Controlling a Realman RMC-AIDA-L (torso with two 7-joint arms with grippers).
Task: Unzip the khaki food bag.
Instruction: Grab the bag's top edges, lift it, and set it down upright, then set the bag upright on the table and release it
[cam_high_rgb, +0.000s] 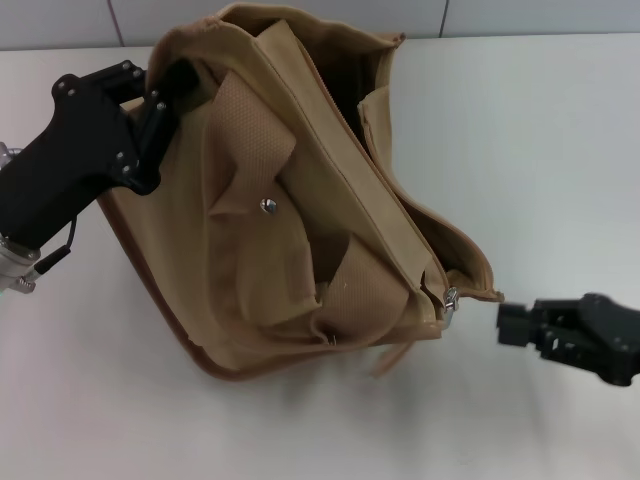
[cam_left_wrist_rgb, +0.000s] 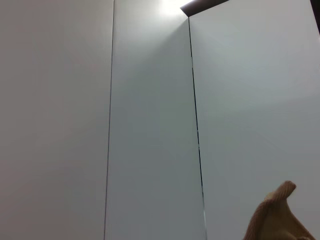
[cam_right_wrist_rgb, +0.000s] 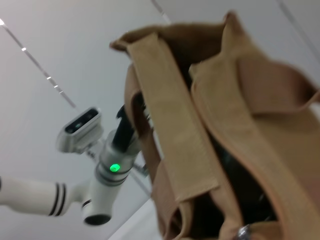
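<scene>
Head view: bag (cam_high_rgb: 300, 200) lies on its side on the white bench (cam_high_rgb: 540, 130), top opening gaped toward the far right, so the zip is judged mostly run open. Left tool (cam_high_rgb: 168, 92) is clamped on the bag's far-left top edge, pinning it. Right tool (cam_high_rgb: 515, 325) hovers just right of the silver zip pull (cam_high_rgb: 451, 297), apart from it; whether its fingers are parted cannot be told. To finish well, the pull should be taken squarely and drawn along the zip line while the left hold is kept taut; a sideways tug would likely drag the whole bag.

Left wrist view: mostly blank wall panels are seen; only a puckered corner of bag fabric (cam_left_wrist_rgb: 277, 217) shows, no fingers. Zip and pull are not shown here.

Right wrist view: the bag's open mouth (cam_right_wrist_rgb: 210, 115) with dark interior is seen close, a handle strap (cam_right_wrist_rgb: 172, 115) across it, pull (cam_right_wrist_rgb: 243, 231) at the frame edge. Left arm (cam_right_wrist_rgb: 107, 167) is seen beyond, a side hidden from the head view.
</scene>
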